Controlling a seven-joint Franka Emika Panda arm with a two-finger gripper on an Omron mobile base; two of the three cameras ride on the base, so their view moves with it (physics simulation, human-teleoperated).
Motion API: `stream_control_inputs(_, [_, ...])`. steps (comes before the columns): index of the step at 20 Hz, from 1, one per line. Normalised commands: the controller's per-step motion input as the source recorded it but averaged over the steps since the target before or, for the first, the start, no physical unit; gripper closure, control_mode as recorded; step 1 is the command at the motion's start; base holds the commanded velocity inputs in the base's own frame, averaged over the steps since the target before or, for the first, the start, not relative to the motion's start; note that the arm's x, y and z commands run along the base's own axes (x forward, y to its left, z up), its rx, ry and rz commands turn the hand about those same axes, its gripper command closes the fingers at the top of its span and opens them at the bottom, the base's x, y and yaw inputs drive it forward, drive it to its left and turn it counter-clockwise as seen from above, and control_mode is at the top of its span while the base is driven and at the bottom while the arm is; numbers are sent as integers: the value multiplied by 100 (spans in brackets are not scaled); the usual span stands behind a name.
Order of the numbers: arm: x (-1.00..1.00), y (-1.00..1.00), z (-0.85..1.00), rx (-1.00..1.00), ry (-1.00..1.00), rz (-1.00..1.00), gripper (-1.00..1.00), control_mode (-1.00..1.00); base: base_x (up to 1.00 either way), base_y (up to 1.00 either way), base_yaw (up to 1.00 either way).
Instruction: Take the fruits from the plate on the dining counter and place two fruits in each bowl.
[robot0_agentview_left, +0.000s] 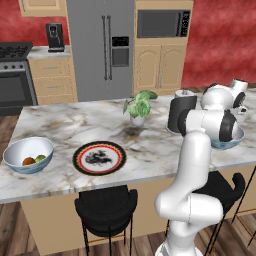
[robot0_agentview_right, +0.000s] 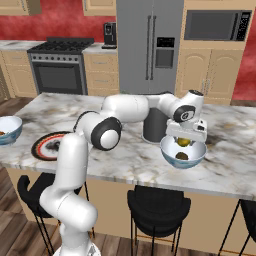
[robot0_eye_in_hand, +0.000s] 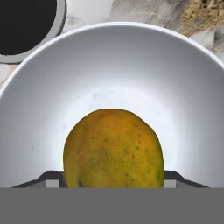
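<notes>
Two bowls (robot0_agentview_left: 28, 154) (robot0_agentview_right: 183, 153), one plate (robot0_agentview_left: 99, 158), four fruits (robot0_agentview_left: 28, 161) (robot0_agentview_left: 40, 158) (robot0_agentview_right: 184, 142) (robot0_agentview_right: 182, 156), one potted plant (robot0_agentview_left: 138, 107), three stools (robot0_agentview_left: 105, 210) (robot0_agentview_left: 220, 187).

On the surface (robot0_agentview_left: 65, 125) we find the plate (robot0_agentview_left: 99, 158) near the front edge, nothing lying on it. Left of it, apart, stands one bowl (robot0_agentview_left: 28, 154) holding two fruits (robot0_agentview_left: 34, 160) side by side. A potted plant (robot0_agentview_left: 138, 107) stands behind the plate, to its right. Well to the right sits the second bowl (robot0_agentview_right: 183, 153), a dark canister (robot0_agentview_right: 154, 126) just behind it to the left. One fruit (robot0_agentview_right: 182, 156) lies in this bowl; the hand (robot0_agentview_right: 185, 137) holds another (robot0_eye_in_hand: 113, 148) above it.
</notes>
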Motion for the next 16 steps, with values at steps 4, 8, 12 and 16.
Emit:
stream_control_inputs(4, [0, 0, -24, -2, 0, 1, 100, -100, 0, 0, 0])
stream_control_inputs(8, [0, 0, -21, -2, 0, 1, 100, -100, 0, 0, 0])
stream_control_inputs(12, [0, 0, -18, -1, 0, 0, 100, -100, 0, 0, 0])
stream_control_inputs(16, [0, 0, -19, -2, 0, 0, 100, -100, 0, 0, 0])
